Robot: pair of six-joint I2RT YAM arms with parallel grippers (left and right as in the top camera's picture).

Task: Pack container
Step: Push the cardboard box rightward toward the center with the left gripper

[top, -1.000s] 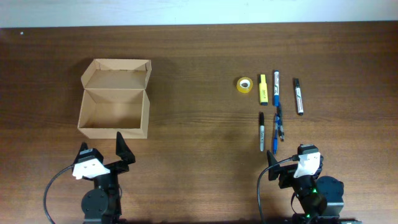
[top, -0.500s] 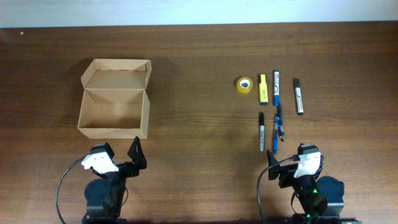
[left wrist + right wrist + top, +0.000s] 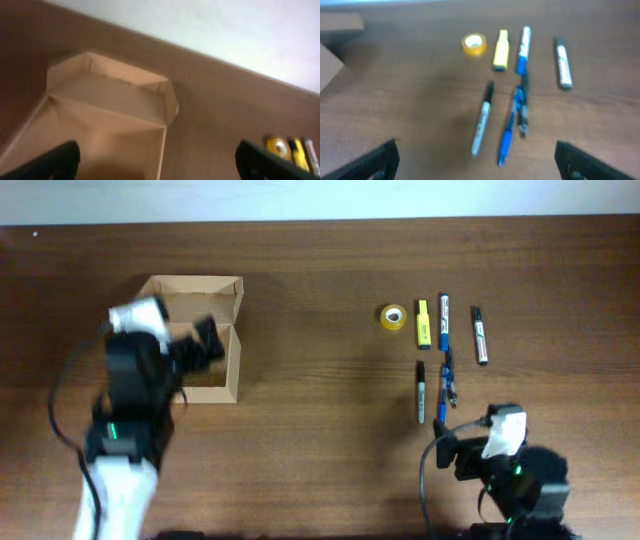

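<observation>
Overhead first: where do we find the container (image 3: 190, 292)?

We find it on the left half of the tabletop (image 3: 320, 260). Its lid flap is laid back toward the far edge, so the mouth faces up, ready to receive things. We see nothing lying inside, though the arm hides part of the floor.

And the left arm (image 3: 128, 395)?

It reaches over the container's near wall, with the left jaws spread wide above the open mouth and carrying nothing. They do not touch the cardboard.

What do we have to pack?

Close together on the right lie a tape roll (image 3: 393, 316), a yellow highlighter (image 3: 423, 323), a blue marker (image 3: 444, 318) and a dark marker (image 3: 480, 334). Nearer the arms are a black-capped pen (image 3: 421, 391) and some blue pens (image 3: 446, 388). We judge they are laid there to be within the right arm's reach.

Is the right arm (image 3: 510, 470) on them?

No. It sits near the front edge, just short of the pens, with the right jaws spread and empty. We judge the packing not yet begun.
</observation>
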